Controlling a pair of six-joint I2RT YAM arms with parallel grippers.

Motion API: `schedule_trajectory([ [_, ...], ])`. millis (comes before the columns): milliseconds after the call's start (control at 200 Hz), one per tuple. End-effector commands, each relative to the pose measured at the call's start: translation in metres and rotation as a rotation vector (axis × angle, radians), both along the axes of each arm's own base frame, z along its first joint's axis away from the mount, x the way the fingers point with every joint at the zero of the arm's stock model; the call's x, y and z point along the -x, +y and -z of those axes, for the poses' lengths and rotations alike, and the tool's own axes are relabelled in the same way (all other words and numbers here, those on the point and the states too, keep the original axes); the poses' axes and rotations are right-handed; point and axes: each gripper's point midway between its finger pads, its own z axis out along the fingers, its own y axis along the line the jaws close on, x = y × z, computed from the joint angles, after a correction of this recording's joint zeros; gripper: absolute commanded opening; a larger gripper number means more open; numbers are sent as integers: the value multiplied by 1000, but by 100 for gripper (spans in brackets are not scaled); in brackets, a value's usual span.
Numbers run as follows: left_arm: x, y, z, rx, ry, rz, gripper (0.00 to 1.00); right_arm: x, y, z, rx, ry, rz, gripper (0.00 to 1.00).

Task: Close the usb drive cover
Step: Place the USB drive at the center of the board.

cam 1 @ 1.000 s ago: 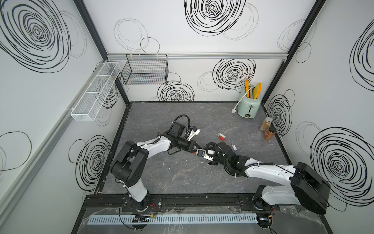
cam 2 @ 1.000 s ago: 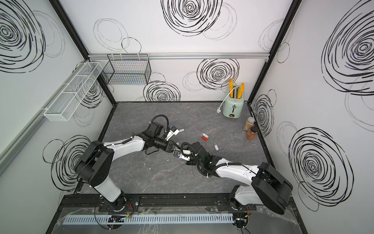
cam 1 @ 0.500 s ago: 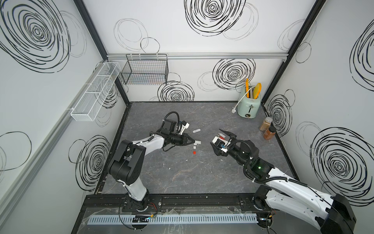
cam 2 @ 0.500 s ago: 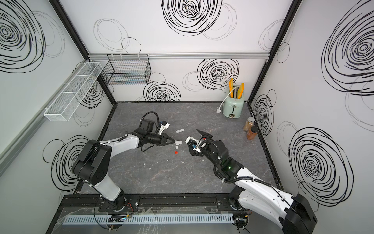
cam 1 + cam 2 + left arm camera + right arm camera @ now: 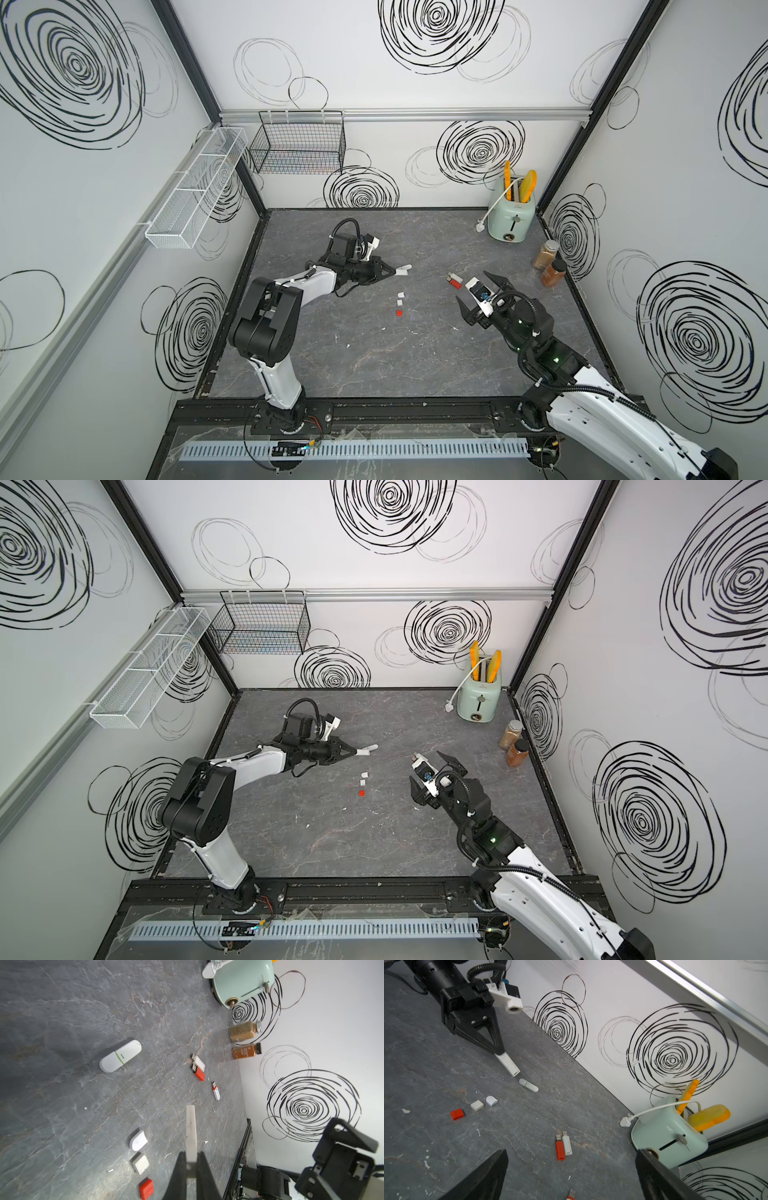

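L gripper [image 5: 390,272] stays clamped on white usb drive [image 5: 507,1062], held low over table [image 5: 374,374], left of centre. R gripper [image 5: 473,286] was pinched shut against the drive mid-table a sec ago. Now it's backed off right, jaws wide, empty. L wrist view shows no clear seam on the stick, so can't confirm the cover [image 5: 190,1120] is fully seated. If so, this drive is done. Loose caps [image 5: 477,1105] and uncapped drives [image 5: 563,1147] lie on the table.
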Motion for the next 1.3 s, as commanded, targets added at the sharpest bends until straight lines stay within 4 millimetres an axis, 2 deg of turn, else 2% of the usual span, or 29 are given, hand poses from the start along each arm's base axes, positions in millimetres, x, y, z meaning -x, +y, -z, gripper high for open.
schedule_trajectory([
  [0, -19, -8, -8, 61, 13, -49, 0, 1, -11, 0, -82, -31, 53, 99],
  [145, -15, -17, 2, 98, 53, -58, 0, 7, -16, -6, -138, -102, 52, 99],
  [440, -8, -33, 27, 57, 105, -41, 0, 10, -16, -8, -156, -134, 35, 99],
  [755, -14, -27, 55, 18, 162, -66, 0, 11, -15, -11, -157, -149, 23, 99],
  [1146, -22, -26, 78, -21, 206, -52, 0, 10, -16, -9, -155, -148, 26, 99],
  [1226, -23, -25, 83, -28, 217, -49, 2, 11, -15, -9, -154, -149, 19, 99],
  [1241, -23, -25, 83, -31, 216, -50, 7, 11, -15, -9, -153, -146, 20, 99],
  [1291, -21, -25, 83, -33, 211, -47, 12, 11, -16, -8, -151, -143, 26, 99],
])
